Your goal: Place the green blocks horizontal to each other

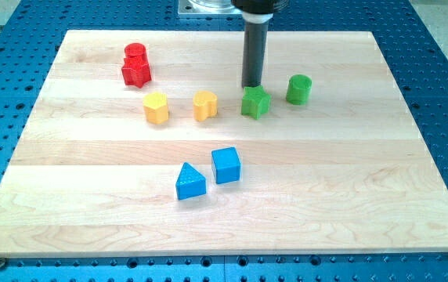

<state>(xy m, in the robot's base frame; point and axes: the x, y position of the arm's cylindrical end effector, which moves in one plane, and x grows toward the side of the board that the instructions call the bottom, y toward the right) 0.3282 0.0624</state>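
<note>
A green star-shaped block (255,103) lies on the wooden board (349,180) right of centre, toward the view's top. A green cylinder (299,89) stands just to its right and slightly higher in the view, a small gap between them. My tip (252,85) is at the star block's top edge, touching or nearly touching it, with the dark rod rising straight up from there. The cylinder is apart from my tip, to its right.
Two yellow blocks (156,108) (204,105) lie left of the green star in a rough row. A red cylinder (135,53) and red star block (136,72) sit at the upper left. A blue triangle (189,182) and blue cube (226,165) lie below centre.
</note>
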